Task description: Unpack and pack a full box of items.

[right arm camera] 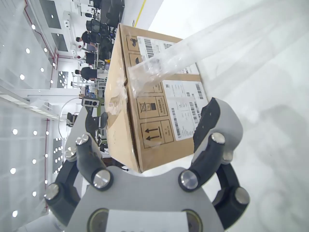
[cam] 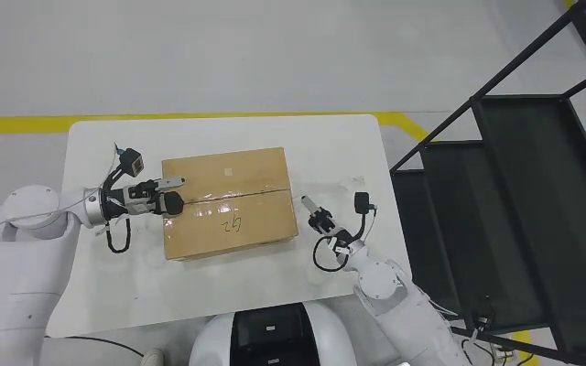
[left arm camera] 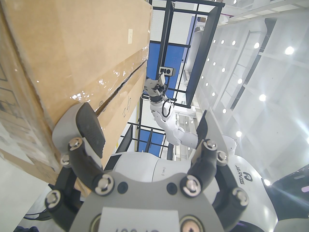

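Observation:
A closed cardboard box (cam: pixel 229 203) lies in the middle of the white table (cam: pixel 110 156), with clear tape along its top seam (cam: pixel 240 193). My left gripper (cam: pixel 176 195) is open at the box's left end. One of its pads (left arm camera: pixel 90 126) rests at the top edge by the seam (left arm camera: pixel 120 83), which looks split. My right gripper (cam: pixel 312 209) is open just off the box's right end, a short gap from the labelled end face (right arm camera: pixel 154 112). A loose strip of clear tape (right arm camera: pixel 169 61) sticks out from that end.
A black metal stair frame (cam: pixel 494 183) stands right of the table. A yellow floor line (cam: pixel 229 116) runs behind the table's far edge. Bare table shows on the left, right and front of the box.

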